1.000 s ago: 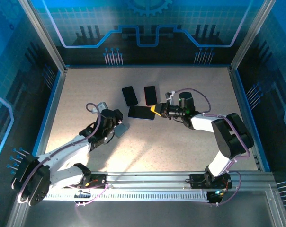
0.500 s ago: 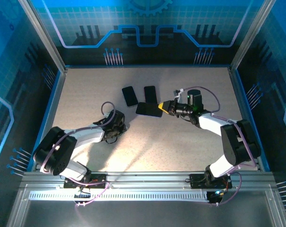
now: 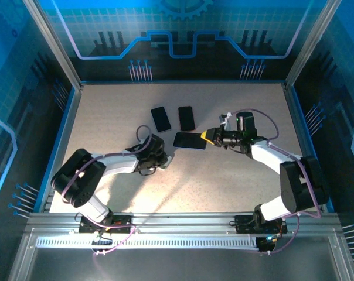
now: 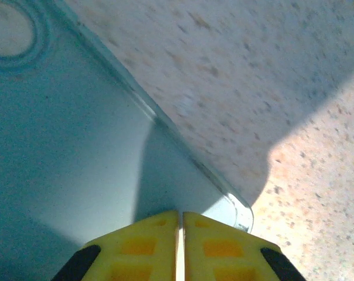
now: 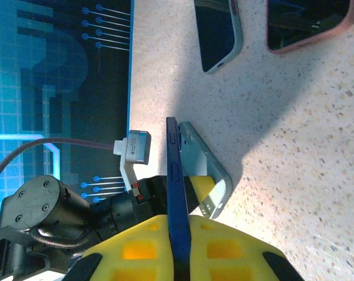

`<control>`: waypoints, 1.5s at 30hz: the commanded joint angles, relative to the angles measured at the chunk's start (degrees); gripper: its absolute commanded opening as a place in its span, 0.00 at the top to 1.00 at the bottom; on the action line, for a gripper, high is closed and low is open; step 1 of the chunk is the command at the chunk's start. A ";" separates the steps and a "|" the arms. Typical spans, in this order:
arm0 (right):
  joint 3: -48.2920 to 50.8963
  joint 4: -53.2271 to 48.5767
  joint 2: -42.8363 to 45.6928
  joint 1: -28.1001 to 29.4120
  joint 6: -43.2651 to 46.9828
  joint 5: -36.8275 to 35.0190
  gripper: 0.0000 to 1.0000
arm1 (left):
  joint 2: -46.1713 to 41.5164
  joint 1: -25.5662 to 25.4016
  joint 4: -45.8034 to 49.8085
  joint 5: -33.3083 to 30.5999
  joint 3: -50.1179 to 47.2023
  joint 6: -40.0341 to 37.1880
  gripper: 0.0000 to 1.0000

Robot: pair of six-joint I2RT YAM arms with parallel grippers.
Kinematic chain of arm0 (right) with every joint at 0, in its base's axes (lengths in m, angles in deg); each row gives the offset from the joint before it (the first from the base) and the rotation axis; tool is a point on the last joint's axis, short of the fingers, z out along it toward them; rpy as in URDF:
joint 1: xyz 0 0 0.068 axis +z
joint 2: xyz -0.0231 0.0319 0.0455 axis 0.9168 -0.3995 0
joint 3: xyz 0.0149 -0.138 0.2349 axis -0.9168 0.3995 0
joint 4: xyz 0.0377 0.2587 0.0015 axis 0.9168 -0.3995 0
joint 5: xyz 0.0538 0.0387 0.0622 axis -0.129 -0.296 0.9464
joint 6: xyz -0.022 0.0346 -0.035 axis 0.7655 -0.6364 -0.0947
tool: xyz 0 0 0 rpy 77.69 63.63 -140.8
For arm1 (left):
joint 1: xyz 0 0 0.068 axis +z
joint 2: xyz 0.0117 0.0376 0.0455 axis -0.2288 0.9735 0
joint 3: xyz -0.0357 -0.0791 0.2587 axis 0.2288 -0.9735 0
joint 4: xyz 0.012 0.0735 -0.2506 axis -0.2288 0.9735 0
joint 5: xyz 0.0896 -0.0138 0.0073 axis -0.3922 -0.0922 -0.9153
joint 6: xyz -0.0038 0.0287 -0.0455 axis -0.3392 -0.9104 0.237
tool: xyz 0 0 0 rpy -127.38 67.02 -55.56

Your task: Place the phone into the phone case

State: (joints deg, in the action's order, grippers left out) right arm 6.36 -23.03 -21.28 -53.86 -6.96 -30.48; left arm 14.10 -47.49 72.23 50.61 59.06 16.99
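Right gripper (image 5: pixel 178 237) clamps the slim, glossy dark phone (image 5: pixel 173 170) edge-on; left gripper (image 4: pixel 180 221) pinches the translucent, round-cornered teal phone case (image 4: pixel 77 146).

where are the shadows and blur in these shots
left wrist view: soft up close, the case blurred, a dark shadow across the table beside a bright patch; right wrist view: the phone edge is sharp, a diagonal shadow splits the table; top view: a bright streak on the table's near half, blue tint around.
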 commanded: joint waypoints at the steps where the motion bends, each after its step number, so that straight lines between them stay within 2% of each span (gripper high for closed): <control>1: -0.02 -5.91 4.03 -1.70 3.67 1.60 1.00 | 2.33 -2.86 -2.39 1.10 1.93 6.90 0.89; 7: -0.28 -13.51 7.58 -3.52 7.42 1.03 1.00 | 1.40 -4.20 -7.18 -1.70 3.69 11.32 0.89; 11: 0.30 -15.58 8.75 -3.61 7.82 1.65 1.00 | -6.05 -3.17 0.06 -5.92 4.67 6.99 0.88; 17: 0.77 -17.57 9.97 -0.31 8.36 -0.28 1.00 | -17.79 2.98 10.48 -9.43 2.63 -1.85 0.84; 22: 0.42 -16.07 8.70 4.62 6.63 -2.83 1.00 | -22.34 10.17 10.12 -8.18 -2.11 -7.03 0.82; 29: -0.02 -8.75 4.84 10.42 1.46 -5.30 1.00 | -17.23 16.36 1.68 -1.17 -5.94 -10.09 0.82; 32: -0.23 -4.60 2.62 11.97 -1.22 -5.54 1.00 | -12.77 16.57 1.15 -0.03 -4.20 -12.38 0.82; 38: -1.90 -2.90 -0.37 13.21 -2.09 -5.76 1.00 | -5.29 16.86 -1.43 2.52 -1.86 -13.54 0.85; 45: -2.71 -3.42 -1.43 13.23 -1.55 -5.76 1.00 | -2.66 16.69 -2.58 4.72 -2.34 -12.66 0.86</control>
State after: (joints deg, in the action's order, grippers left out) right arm 6.27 -29.24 -22.07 -41.27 -7.77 -36.98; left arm 10.66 -31.05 71.16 52.82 55.57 5.12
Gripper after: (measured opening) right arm 0.106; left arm 0.142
